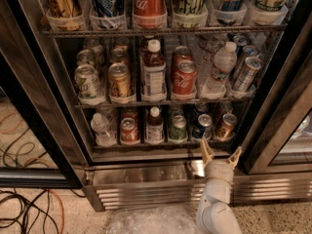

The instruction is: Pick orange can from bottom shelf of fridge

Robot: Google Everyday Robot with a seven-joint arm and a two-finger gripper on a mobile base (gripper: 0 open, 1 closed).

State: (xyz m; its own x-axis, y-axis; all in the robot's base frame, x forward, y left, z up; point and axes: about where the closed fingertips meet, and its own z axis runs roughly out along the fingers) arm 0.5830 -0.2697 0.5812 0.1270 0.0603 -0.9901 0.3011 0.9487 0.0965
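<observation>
The fridge [63, 130] stands open in front of me. On its bottom shelf [165, 143] the orange can [225, 126] stands at the far right, tilted a little, with a silver top. My gripper [221, 154] hangs just below and in front of the shelf edge, slightly left of the can and apart from it. Its two tan fingers [206, 151] are spread open and hold nothing.
Left of the orange can on the shelf stand a blue can [203, 126], a green can [178, 128], a dark bottle [154, 126], a red can [129, 130] and a clear bottle [102, 129]. The door frame [273, 116] is close on the right. Cables [24, 213] lie on the floor.
</observation>
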